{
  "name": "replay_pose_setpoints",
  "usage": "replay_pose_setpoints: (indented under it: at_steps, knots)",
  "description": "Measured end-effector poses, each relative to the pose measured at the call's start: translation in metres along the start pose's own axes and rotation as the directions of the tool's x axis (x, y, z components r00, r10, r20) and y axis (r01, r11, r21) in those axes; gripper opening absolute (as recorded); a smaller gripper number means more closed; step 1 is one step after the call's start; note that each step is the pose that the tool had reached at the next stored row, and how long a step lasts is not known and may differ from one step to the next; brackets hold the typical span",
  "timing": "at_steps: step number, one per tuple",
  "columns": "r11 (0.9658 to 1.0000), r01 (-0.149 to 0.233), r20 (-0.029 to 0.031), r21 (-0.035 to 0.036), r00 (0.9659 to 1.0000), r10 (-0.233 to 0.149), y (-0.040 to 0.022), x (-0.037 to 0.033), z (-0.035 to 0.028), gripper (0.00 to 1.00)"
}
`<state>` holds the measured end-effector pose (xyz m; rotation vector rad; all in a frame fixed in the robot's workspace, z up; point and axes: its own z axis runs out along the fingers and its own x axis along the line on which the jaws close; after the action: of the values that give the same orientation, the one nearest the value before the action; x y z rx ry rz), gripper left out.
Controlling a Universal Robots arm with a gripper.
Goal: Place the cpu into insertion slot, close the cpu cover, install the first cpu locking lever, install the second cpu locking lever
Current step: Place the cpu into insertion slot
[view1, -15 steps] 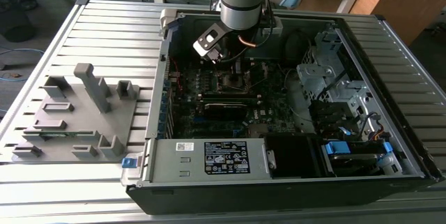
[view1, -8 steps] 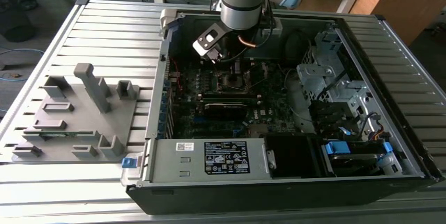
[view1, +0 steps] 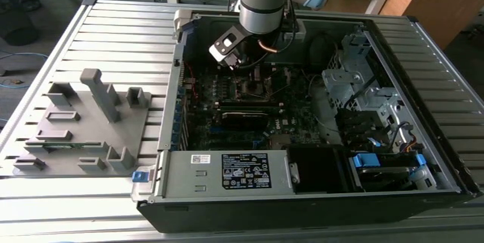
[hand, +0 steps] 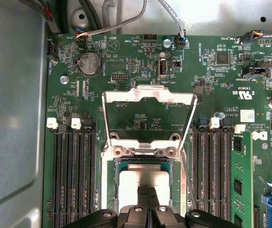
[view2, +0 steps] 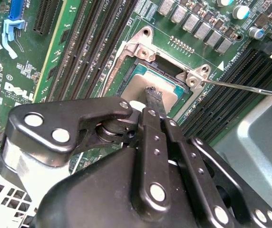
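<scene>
Silver-grey cpu (hand: 143, 176) lies seated in the insertion slot (hand: 113, 164), and the cpu cover (hand: 121, 96) stands flipped open.
The gripper (hand: 148, 190) hangs directly over the cpu in the far half of the open computer case (view1: 168, 118). Its fingers are drawn together, holding nothing, and the tips seemingly touch the chip's top.

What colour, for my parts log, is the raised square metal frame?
Square cpu cover: silver, best in the first wrist view.
</scene>
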<state>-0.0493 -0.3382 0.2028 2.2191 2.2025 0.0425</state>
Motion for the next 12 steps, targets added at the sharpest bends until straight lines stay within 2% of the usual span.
replay_pose_setpoints:
  at_steps: [12]
  knots:
    - [1.0,0.0,0.0001,0.0001,1.0,0.0,-0.0001,0.0,0.0035,0.11]
